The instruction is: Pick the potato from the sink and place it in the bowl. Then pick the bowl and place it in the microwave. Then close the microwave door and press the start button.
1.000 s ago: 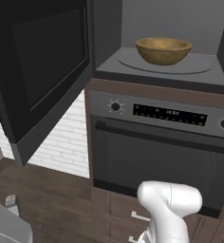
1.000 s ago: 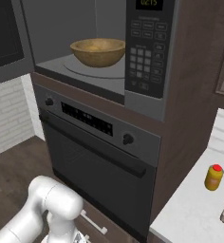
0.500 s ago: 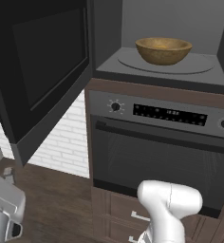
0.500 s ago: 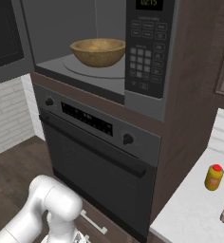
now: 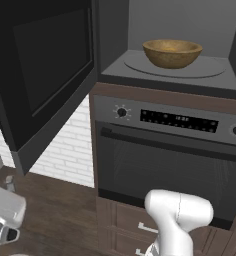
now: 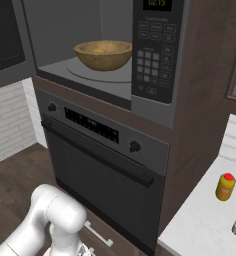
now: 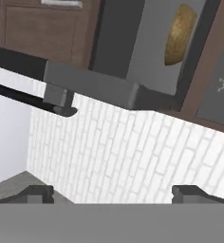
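The tan wooden bowl [image 5: 172,52] [image 6: 103,54] [image 7: 179,34] sits on the turntable inside the open microwave [image 5: 170,75] [image 6: 90,70]. A yellowish lump, the potato [image 6: 97,50], shows inside the bowl. The microwave door [image 5: 45,75] [image 7: 90,86] hangs wide open to the left. My gripper [image 5: 7,187] [image 7: 115,193] is low and left, below the door's lower edge and well away from the bowl. It is open, its fingertips far apart with nothing between them. The sink is out of view.
The keypad panel [image 6: 155,50] is on the microwave's right side. A knobbed oven with a bar handle [image 5: 170,165] [image 6: 105,165] sits under the microwave. White brick wall [image 5: 65,155] [image 7: 123,156] lies behind the door. A yellow bottle [image 6: 225,186] stands on the counter [image 6: 200,225].
My hand has risen into the lower left of the left base view, closer to the underside of the open door. Bowl and door have not moved.
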### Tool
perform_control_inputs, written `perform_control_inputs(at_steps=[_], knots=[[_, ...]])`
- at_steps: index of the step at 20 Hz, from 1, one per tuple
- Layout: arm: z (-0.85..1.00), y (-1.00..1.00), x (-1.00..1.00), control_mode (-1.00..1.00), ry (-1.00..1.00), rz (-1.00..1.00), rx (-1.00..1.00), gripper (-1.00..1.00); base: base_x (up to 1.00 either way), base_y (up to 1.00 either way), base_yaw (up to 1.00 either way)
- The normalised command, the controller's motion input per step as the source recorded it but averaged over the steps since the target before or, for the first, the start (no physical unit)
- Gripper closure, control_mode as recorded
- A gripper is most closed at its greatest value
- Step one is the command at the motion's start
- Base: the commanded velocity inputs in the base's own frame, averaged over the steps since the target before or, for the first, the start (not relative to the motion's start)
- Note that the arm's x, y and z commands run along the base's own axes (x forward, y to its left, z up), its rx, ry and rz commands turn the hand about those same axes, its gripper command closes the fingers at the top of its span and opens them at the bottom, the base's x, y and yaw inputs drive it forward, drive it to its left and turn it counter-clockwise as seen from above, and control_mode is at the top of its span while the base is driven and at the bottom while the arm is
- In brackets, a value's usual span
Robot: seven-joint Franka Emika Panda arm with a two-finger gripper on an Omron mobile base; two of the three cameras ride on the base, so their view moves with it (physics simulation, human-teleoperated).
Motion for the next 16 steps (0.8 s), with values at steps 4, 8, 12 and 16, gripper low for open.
perform_control_inputs(at_steps=[4,8,12,16], knots=[[-0.60,0.23,0.66,-1.00,-0.11,-0.05,0.23,-1.00,0.00,0.00,0.00],[-0.27,0.20,0.66,-1.00,-0.06,-0.07,0.19,-1.00,0.00,0.00,0.00],[-0.06,0.02,0.48,-1.00,-0.06,-0.06,0.12,-1.00,0.00,0.00,0.00],[-0.03,0.00,0.44,-1.00,-0.02,-0.03,0.05,-1.00,0.00,0.00,0.00]])
